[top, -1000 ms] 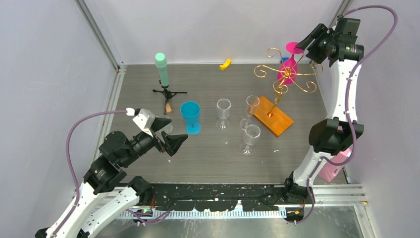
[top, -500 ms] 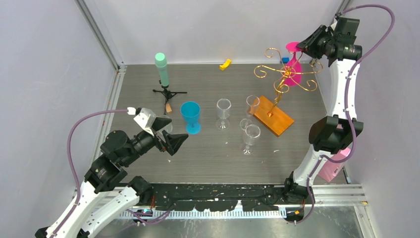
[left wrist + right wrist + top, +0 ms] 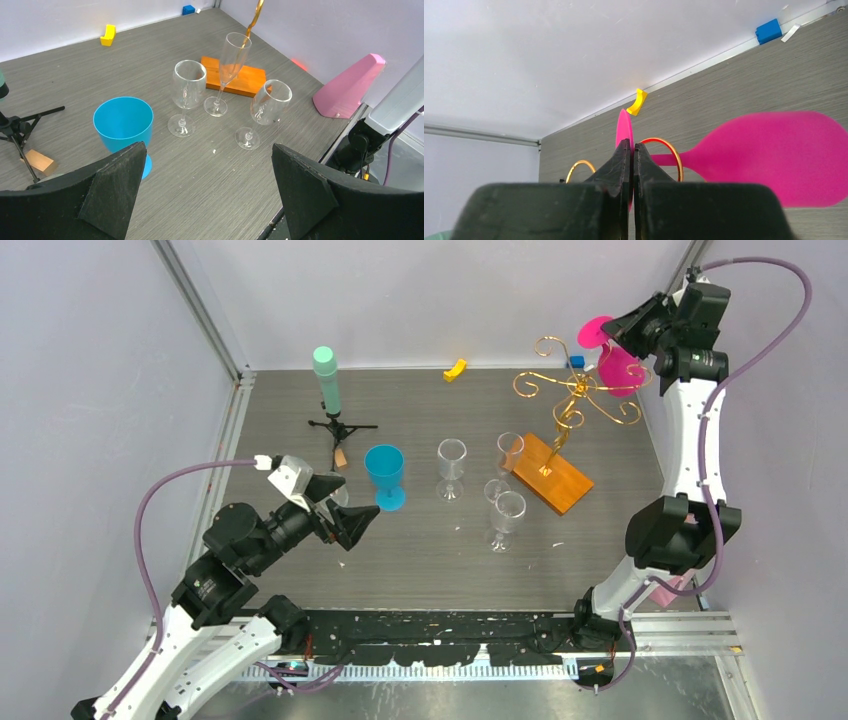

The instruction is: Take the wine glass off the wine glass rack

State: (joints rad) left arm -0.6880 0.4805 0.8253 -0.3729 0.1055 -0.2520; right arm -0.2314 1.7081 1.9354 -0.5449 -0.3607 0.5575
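Observation:
The pink wine glass hangs tilted at the upper right arm of the gold wire wine glass rack, which stands on an orange-brown wooden base. My right gripper is shut on the glass's thin round foot. In the right wrist view the right gripper pinches the foot edge-on. The pink bowl lies to the right, and its stem crosses a gold loop. My left gripper hovers at the left, open and holding nothing; the left wrist view also shows this gripper.
On the table stand a blue goblet, four clear glasses, and a mint cylinder on a black tripod. A yellow piece and a blue block lie at the back wall. A pink object sits behind the right arm.
My right gripper closed onto the pink glass's foot and drew it right and upward. The bowl swung from the rack's centre out toward its right arm. The left arm stayed still.

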